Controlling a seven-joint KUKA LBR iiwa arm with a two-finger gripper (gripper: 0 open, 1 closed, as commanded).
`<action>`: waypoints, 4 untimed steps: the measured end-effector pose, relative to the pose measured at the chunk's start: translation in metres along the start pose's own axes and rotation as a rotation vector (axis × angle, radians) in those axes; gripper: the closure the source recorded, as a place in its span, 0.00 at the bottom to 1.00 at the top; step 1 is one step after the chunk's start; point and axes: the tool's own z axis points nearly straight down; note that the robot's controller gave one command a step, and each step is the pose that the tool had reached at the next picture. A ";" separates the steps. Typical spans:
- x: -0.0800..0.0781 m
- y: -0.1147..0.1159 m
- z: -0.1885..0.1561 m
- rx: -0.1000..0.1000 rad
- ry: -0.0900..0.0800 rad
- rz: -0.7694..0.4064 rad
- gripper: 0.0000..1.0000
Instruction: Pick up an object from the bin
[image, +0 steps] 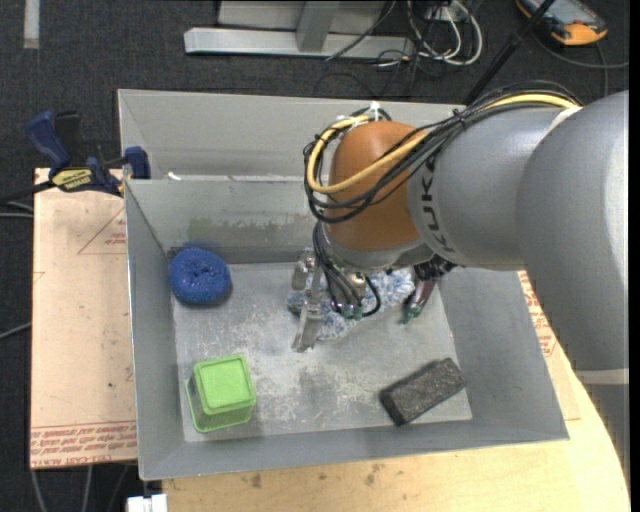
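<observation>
The gripper (308, 325) hangs low, just left of the crumpled blue-and-white thing (393, 288); whether it grips anything, I cannot tell.

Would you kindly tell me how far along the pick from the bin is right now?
Done: the gripper is low in the middle of the bin, at a crumpled white-and-blue thing. In hand: nothing is visibly gripped or raised. Left: grasping and lifting one thing; the blue round sponge, green square cup and dark grey block lie apart, untouched.
</observation>
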 end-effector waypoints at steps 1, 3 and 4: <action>-0.013 -0.092 0.046 -0.002 0.000 -0.049 1.00; -0.010 -0.105 -0.041 -0.001 0.001 -0.015 1.00; -0.010 -0.105 -0.041 -0.001 0.001 -0.014 1.00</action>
